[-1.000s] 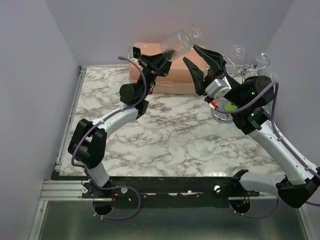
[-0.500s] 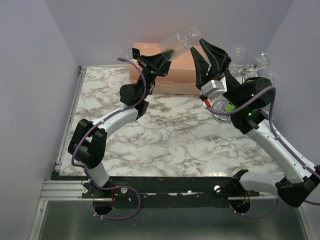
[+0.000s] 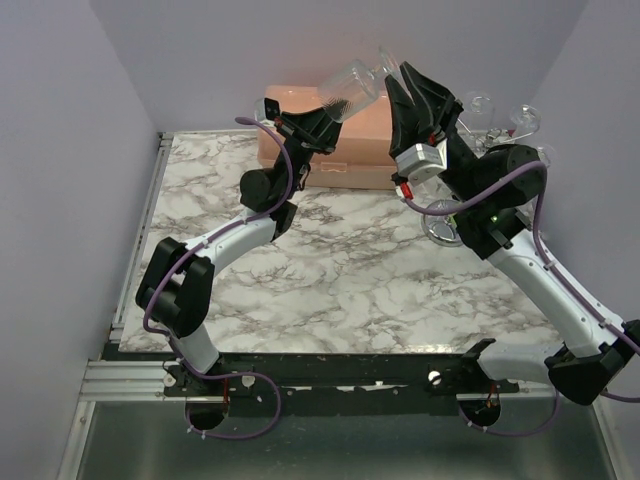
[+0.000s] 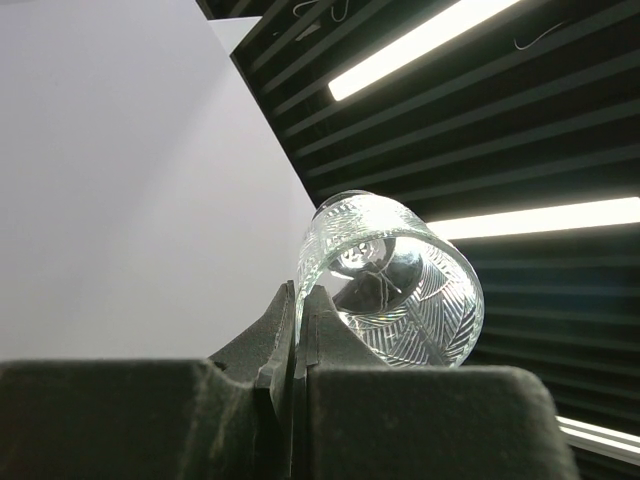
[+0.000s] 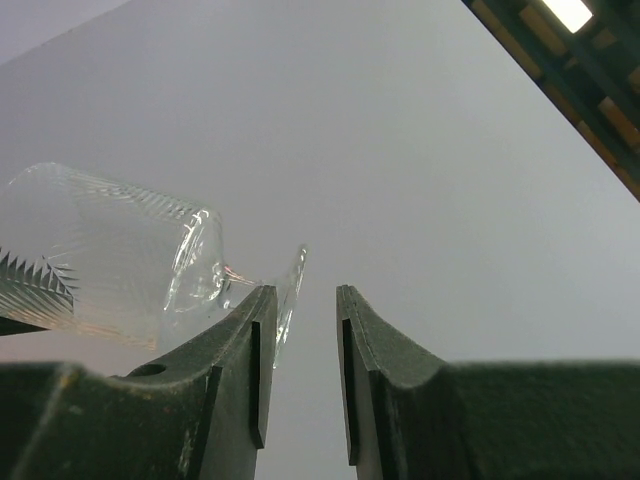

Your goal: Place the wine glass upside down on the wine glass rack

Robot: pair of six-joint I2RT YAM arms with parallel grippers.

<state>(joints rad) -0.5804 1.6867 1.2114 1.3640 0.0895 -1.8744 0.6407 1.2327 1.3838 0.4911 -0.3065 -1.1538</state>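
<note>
Left pincer: my left gripper [image 3: 322, 112] is pinched shut on the rim of the wine glass [image 3: 356, 80]. The wrist view shows the two fingers [image 4: 283, 318] pressed together with the bowl wall between them.

Where the glass is: it is in the air above the pink box [image 3: 320, 145] at the back of the marble table [image 3: 330, 280]. It lies tilted, with the patterned bowl [image 4: 392, 282] towards me and the stem and foot pointing right.

Right pincer: my right gripper [image 3: 408, 88] is partly open and grips nothing. From its own wrist the edge of the glass's foot shows in the gap [image 5: 300, 295]. The foot [image 5: 292, 290] sits just beside the left finger, its edge between the fingertips.

Step in hand: I judge this to be a handover, left to right.

How to do it well: I would slide the right jaws a little leftward so the stem [image 5: 236, 272] stands squarely between them. I would close gently on the stem, not the thin foot disc, and free the rim only once that grip is firm.

Rack: the wine glass rack [image 3: 443, 230] stands well to the right, partly hidden behind my right arm. The glass is not yet on it.

Risk: the glass is slick and a rim pinch is weak, so an off-centre squeeze could twist it loose.
</note>
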